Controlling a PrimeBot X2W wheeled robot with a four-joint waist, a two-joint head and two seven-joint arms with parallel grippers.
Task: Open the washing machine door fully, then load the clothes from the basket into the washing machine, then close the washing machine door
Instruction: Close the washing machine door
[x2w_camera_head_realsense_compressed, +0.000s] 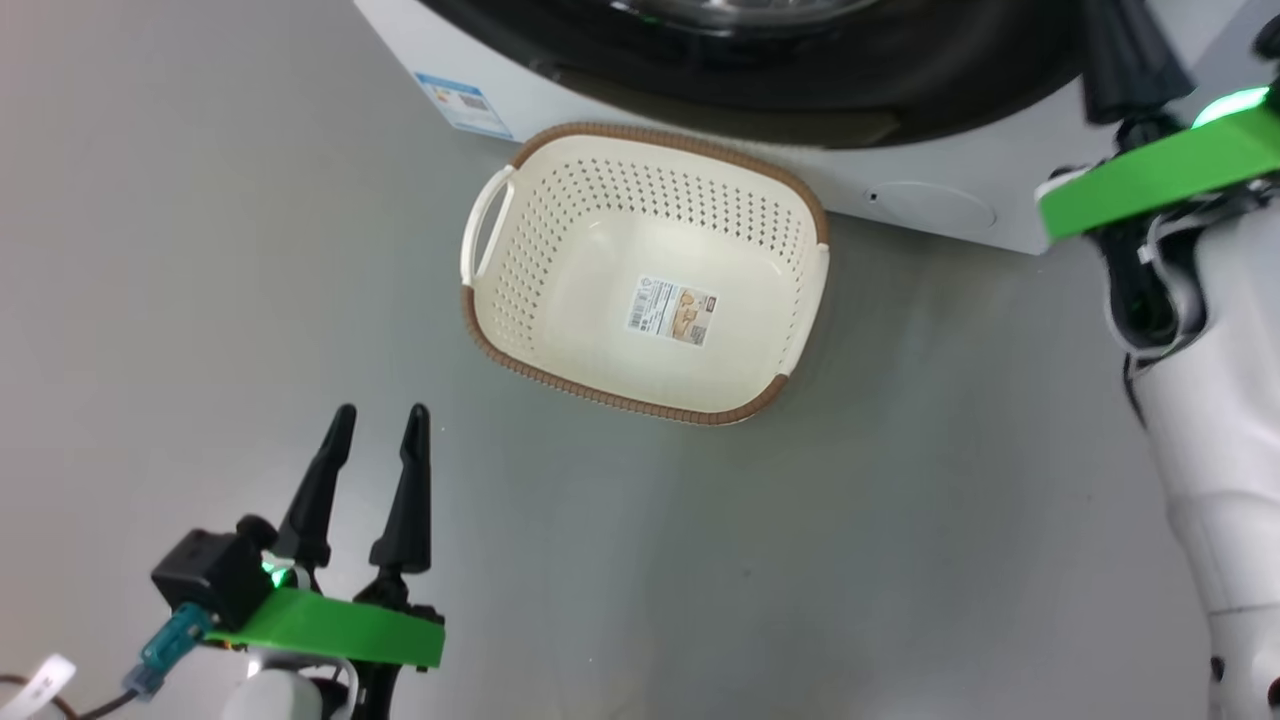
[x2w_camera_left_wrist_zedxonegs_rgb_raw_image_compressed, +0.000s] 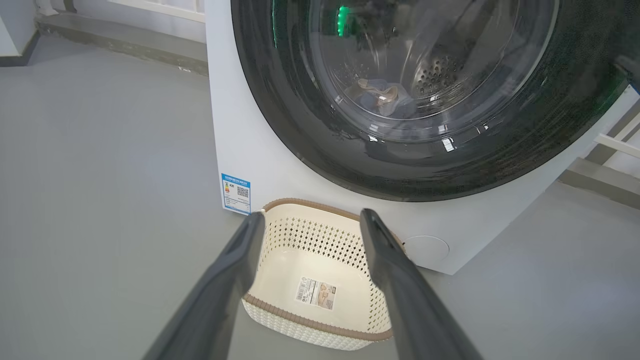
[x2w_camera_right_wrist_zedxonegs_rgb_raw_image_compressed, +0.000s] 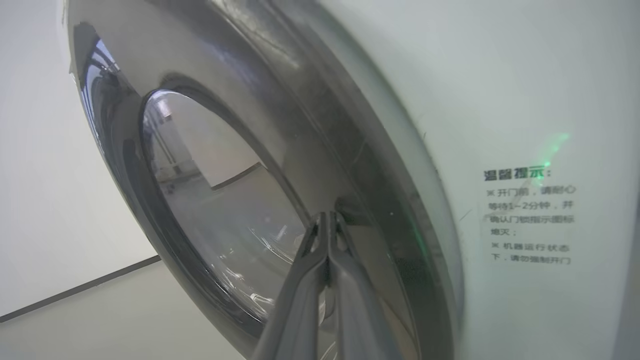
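With the cream perforated plastic basket (x2w_camera_head_realsense_compressed: 560, 250) empty and the blue-and-cream clothes (x2w_camera_left_wrist_zedxonegs_rgb_raw_image_compressed: 380, 94) behind the glossy black round washing machine door (x2w_camera_left_wrist_zedxonegs_rgb_raw_image_compressed: 300, 125), closing is in hand: the right gripper (x2w_camera_right_wrist_zedxonegs_rgb_raw_image_compressed: 327, 216), its 2 fingers pressed together on nothing, tips at the door's edge, likely needs a firm latching push, while the left gripper (x2w_camera_head_realsense_compressed: 381, 412) hangs wide open, empty.

I am seeing the basket (x2w_camera_head_realsense_compressed: 540, 260) sitting on the floor (x2w_camera_head_realsense_compressed: 200, 250), just before the washing machine (x2w_camera_head_realsense_compressed: 930, 205). The clothes (x2w_camera_left_wrist_zedxonegs_rgb_raw_image_compressed: 380, 95) are lying inside, behind the washing machine door (x2w_camera_left_wrist_zedxonegs_rgb_raw_image_compressed: 280, 125). My left tool (x2w_camera_head_realsense_compressed: 381, 412) is hanging before the basket.
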